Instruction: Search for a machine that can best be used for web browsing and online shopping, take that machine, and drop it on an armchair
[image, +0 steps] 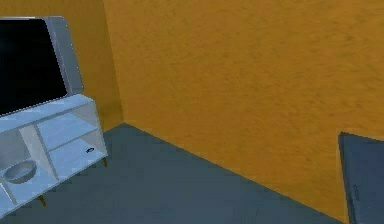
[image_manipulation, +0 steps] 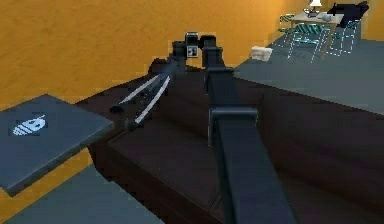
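Note:
A closed dark-grey laptop (image_manipulation: 45, 140) with a pale emblem on its lid hangs at the arm side view's left, its corner at the tips of the thin fingers (image_manipulation: 150, 95). It is clear of the floor and of the seat beside it, so my gripper (image_manipulation: 127, 114) holds it. The arm (image_manipulation: 235, 140) rises from the bottom edge over a wide, dark upholstered seat (image_manipulation: 170, 145), an armchair or a sofa. The laptop's edge (image: 362, 185) shows again at the forward view's right, over grey floor.
A flat television (image: 30, 60) stands on a white cabinet (image: 60, 135) with a bowl (image: 18, 172) in a lower shelf. An orange wall (image: 240, 80) closes the corner ahead. Far off, a table with green-framed chairs (image_manipulation: 312, 30) stands beyond the seat.

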